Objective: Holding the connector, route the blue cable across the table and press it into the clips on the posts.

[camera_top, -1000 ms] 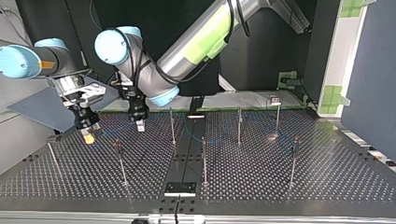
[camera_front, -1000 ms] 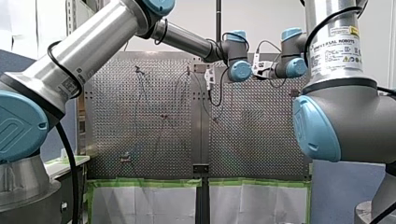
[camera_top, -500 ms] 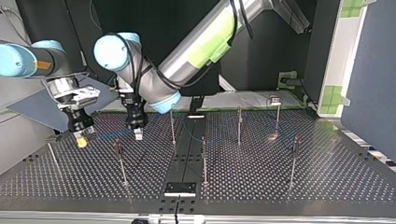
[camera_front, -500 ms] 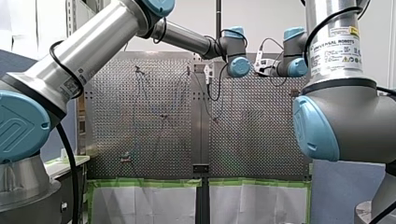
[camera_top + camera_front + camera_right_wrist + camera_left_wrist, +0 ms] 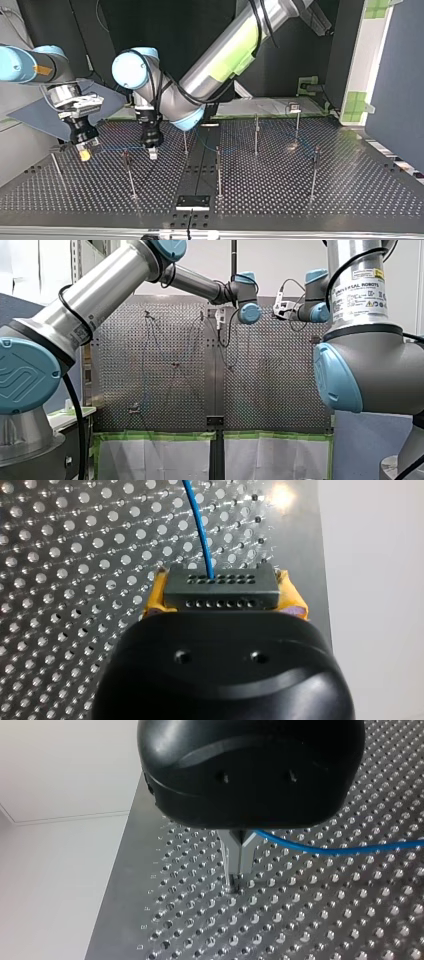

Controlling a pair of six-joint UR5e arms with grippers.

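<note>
Right tool (image 5: 222, 596) clamps connector (image 5: 221, 582) between yellow pads. Left tool (image 5: 239, 857) pinched on blue cable (image 5: 340, 851), up by the pegboard. Routing judged midway; cable seating in post (image 5: 256, 132) clips too small to tell.

Brand label: "UNIVERSAL ROBOTS" in black on a white label (image 5: 360, 290), on my right arm (image 5: 360, 250)'s silver tube, directly above the blue joint cap (image 5: 340, 377).
Small print: further lines below the brand name; too small to read.
Warning signs: yellow marks (image 5: 373, 303) on the same label; symbols not legible.
Second label: pale label (image 5: 76, 332) on my left arm (image 5: 107, 287)'s tube, above and right of the big blue joint cap; not legible.
Edge marks: engraved characters (image 5: 150, 893) along the pegboard (image 5: 129, 885) border, left wrist view; not legible.
</note>
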